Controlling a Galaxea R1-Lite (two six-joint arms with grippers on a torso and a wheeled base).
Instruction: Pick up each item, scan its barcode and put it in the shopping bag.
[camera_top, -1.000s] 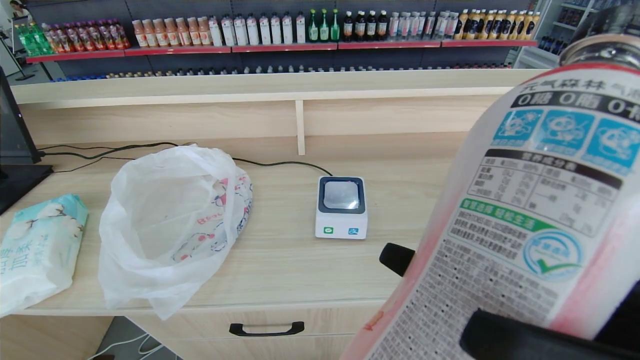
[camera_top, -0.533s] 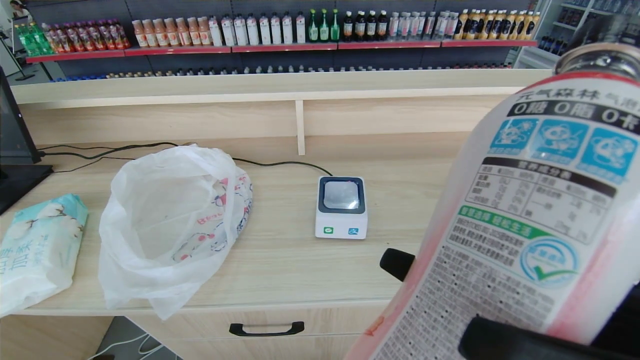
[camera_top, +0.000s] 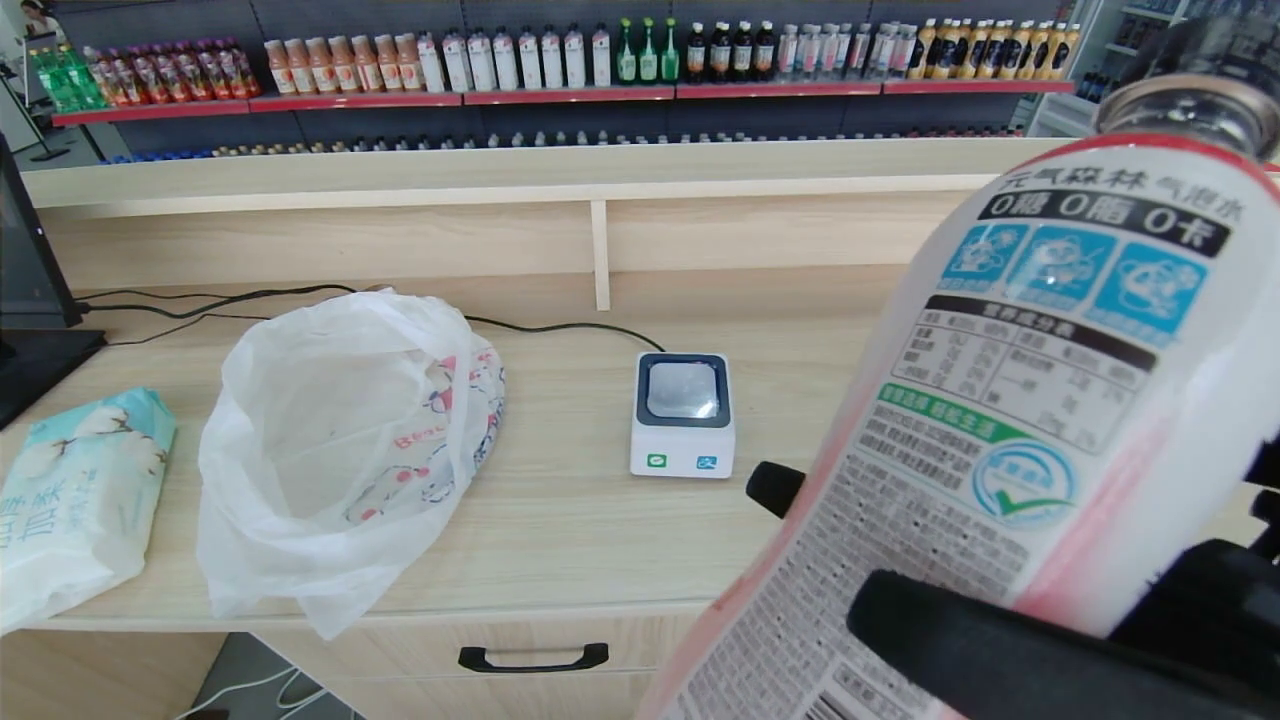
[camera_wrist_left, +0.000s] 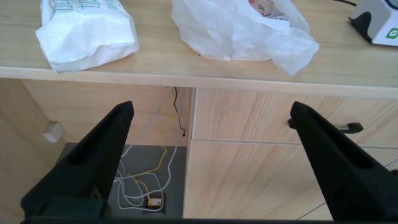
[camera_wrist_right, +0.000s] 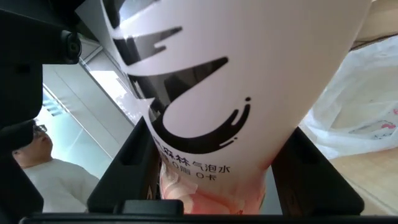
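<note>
Two views: head, right end effector (camera_top: 822, 548) clamped on pink-labelled plastic bottle (camera_top: 1050, 400); left wrist, left end effector (camera_wrist_left: 211, 112) spread apart.

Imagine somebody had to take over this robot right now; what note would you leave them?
Right gripper shut on the drink bottle, held up right of the scanner.
Left gripper open, empty, low in front of the drawers.
Shopping bag lies open on the counter, left of the scanner; the pink print is on the bag itself. Tissue pack lies left of the bag.
Done: bottle picked up.
Left: scan and bag the bottle, then the tissue pack.
</note>
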